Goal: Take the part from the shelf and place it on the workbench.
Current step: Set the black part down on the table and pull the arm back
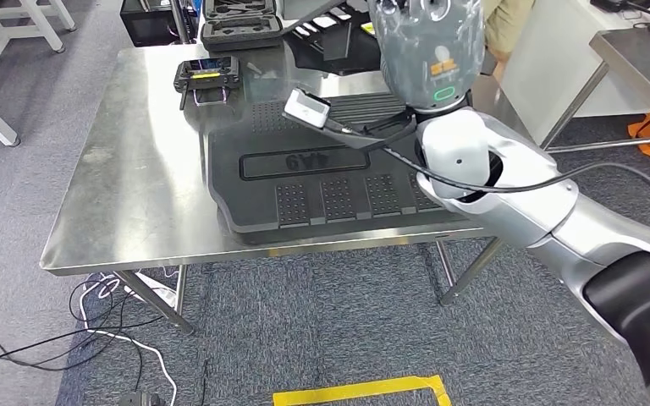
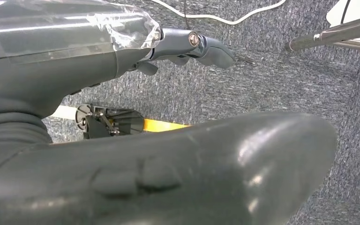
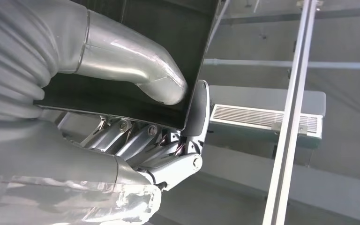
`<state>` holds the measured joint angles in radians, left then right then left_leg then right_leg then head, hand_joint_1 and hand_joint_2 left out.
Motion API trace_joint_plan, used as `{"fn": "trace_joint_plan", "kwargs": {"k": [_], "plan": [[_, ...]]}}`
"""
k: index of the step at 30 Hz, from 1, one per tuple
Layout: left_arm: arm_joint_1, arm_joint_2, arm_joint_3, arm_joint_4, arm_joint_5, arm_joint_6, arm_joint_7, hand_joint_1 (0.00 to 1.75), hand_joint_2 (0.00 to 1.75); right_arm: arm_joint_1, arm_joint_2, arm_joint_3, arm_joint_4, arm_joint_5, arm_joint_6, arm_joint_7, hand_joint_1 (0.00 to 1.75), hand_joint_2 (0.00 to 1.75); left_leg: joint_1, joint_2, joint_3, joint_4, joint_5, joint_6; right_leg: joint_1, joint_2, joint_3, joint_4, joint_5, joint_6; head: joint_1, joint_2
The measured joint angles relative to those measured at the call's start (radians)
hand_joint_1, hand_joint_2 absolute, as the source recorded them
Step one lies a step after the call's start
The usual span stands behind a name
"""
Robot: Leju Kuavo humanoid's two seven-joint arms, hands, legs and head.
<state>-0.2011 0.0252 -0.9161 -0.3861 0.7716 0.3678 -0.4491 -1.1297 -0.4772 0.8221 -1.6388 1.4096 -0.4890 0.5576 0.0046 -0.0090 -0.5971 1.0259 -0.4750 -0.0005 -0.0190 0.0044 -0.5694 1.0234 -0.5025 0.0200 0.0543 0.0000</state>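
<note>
Resting flat on the steel tabletop (image 1: 127, 186), the large black moulded mat (image 1: 322, 190) is not taken to be the part named in the task, though this is a judgement and not certain. It lies toward the right half of the surface, with its near edge close to the front rim.

The right hand (image 1: 427, 51) is seen over the far right portion of the mat, raised at the end of the silver arm. In the right wrist view, a thin black panel edge (image 3: 187, 84) is clamped between the thumb (image 3: 136, 65) and the silver-grey fingers (image 3: 194, 117). That edge belongs to a separate object, not to the mat on the tabletop.

The left hand (image 2: 187, 47) hangs low over the carpet with nothing held; its fingers are extended and loosely apart.

Retrieval from the shelf is judged complete, but placement is still to be done. Remaining steps: the part is to be set down on the workbench, the grip released and the right arm withdrawn.

A black controller (image 1: 209, 78) and an open equipment case (image 1: 241, 24) are set at the far side of the tabletop, apart from the mat.
</note>
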Motion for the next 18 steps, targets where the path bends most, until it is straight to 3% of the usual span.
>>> {"fn": "trace_joint_plan", "kwargs": {"k": [8,18], "plan": [[0.003,0.0,-0.007,-0.006,0.013,0.003,-0.006,0.0,0.0,-0.075,0.0,0.074,0.007,0.0,0.217,-0.004,1.75,1.75,0.0,0.0,-0.001,0.0,0.0,0.0,0.0,0.0,0.0,0.0,0.0,0.0,0.0,0.0],[0.004,-0.002,-0.015,-0.008,0.013,-0.001,-0.004,0.0,0.0,-0.089,0.0,0.154,0.031,0.0,0.262,-0.002,1.75,1.75,0.0,0.0,-0.001,0.0,0.0,0.0,0.0,0.0,-0.001,0.0,0.0,0.0,0.0,0.0]]}}
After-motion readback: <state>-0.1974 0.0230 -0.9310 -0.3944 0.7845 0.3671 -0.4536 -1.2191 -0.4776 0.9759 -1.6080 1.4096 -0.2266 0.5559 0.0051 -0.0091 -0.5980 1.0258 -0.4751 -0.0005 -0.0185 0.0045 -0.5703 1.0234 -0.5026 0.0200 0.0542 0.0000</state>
